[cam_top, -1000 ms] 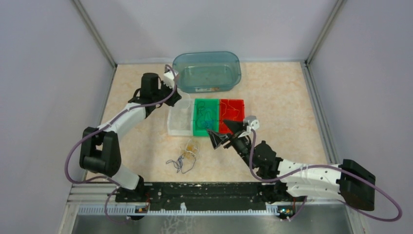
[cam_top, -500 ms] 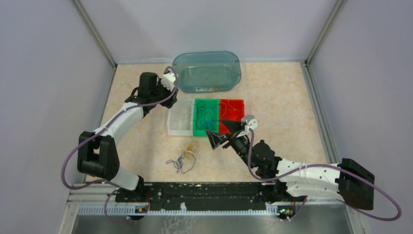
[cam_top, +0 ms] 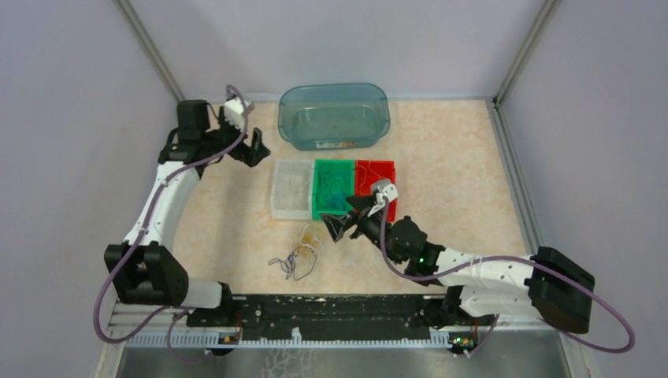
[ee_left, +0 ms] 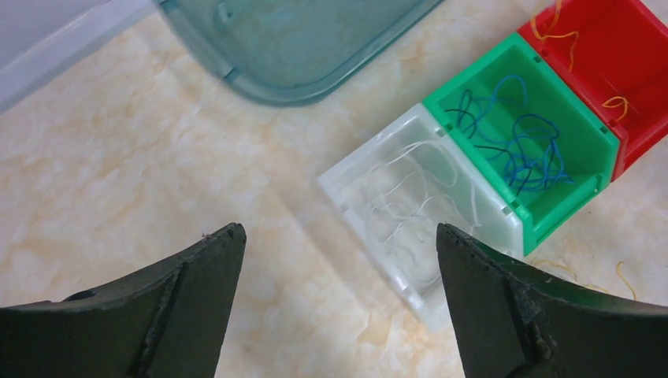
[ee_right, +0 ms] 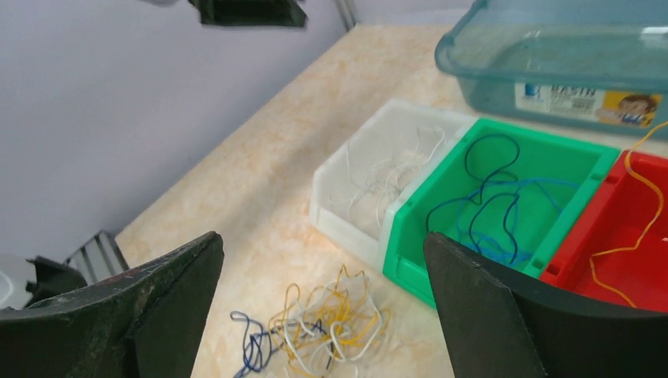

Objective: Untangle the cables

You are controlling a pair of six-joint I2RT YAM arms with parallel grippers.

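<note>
A loose tangle of thin cables (cam_top: 298, 257), yellow-orange, white and blue, lies on the table in front of the bins; in the right wrist view the tangle (ee_right: 327, 324) sits just below and between my fingers. My right gripper (cam_top: 344, 216) (ee_right: 323, 240) hovers open and empty above it, near the green bin's front. Sorted wires lie in three bins: white ones (ee_left: 410, 205), blue ones (ee_left: 516, 146), yellow-orange ones (ee_left: 610, 102). My left gripper (cam_top: 247, 135) (ee_left: 339, 252) is open and empty, up and to the left of the white bin.
The white bin (cam_top: 273, 206), green bin (cam_top: 327, 214) and red bin (cam_top: 375, 163) stand side by side mid-table. A teal basin (cam_top: 331, 143) sits behind them near the back wall. Grey walls close in the left, right and back.
My left gripper opened and swung back to the left, away from the basin and white bin. My right gripper shifted a little left toward the tangle.
</note>
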